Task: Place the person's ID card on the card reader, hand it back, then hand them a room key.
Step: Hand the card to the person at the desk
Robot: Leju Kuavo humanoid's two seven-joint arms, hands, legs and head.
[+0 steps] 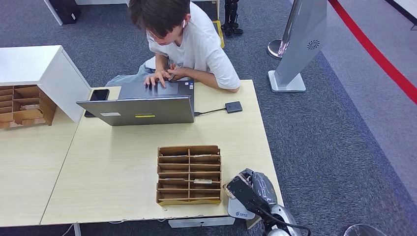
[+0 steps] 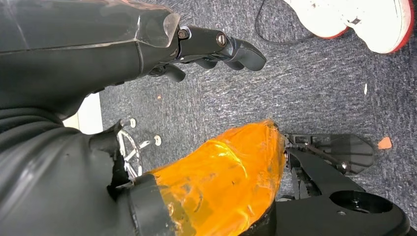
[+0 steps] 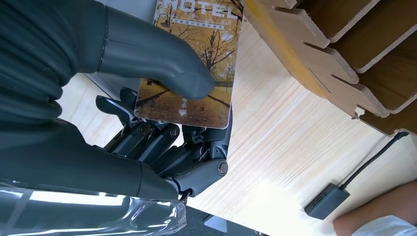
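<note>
Up close, the right wrist view shows the right robot hand [image 3: 162,123] pinching a hotel room key [image 3: 196,64] between thumb and fingers, beside the wooden organizer [image 1: 189,174]. Head view can't show that grip. Farther off, the card reader [image 1: 233,106] sits on the table [image 1: 113,167] by the person [image 1: 189,44]. Left robot hand [image 2: 216,49] hangs over carpet, fingers loosely curled, holding nothing.
</note>
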